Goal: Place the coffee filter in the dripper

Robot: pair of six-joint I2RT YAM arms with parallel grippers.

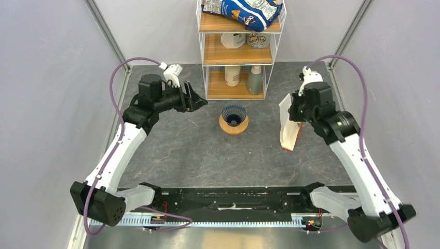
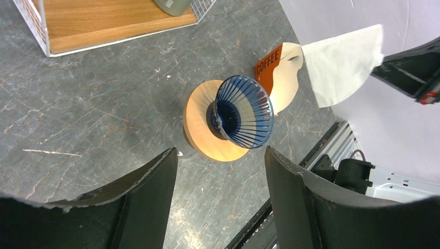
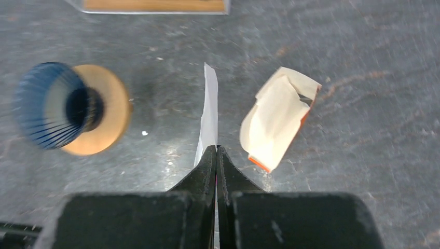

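**Coffee filter pinched in my right claw, not yet over the dripper**

The table gives me open room between the upright filter pack and the tan ring, so I would carry the paper straight across that stretch. The dripper sits on that ring with its ribbed blue mouth open and nothing inside it. The coffee filter hangs in the air well apart from it, nearer the pack.

I judge the step in hand to be the carry. The paper looks pressed flat, so I should bring its narrow end over the middle of the cone and lower gently until the walls take it. I should let go only then. A sideways nudge could shift the dripper on its ring, so the approach should come from above.

My right claw is closed tight, its two fingers meeting on the filter's edge and touching nothing else. My left claw stands wide apart, holds nothing, and hovers to the left of the dripper, ready to steady it or spread the paper
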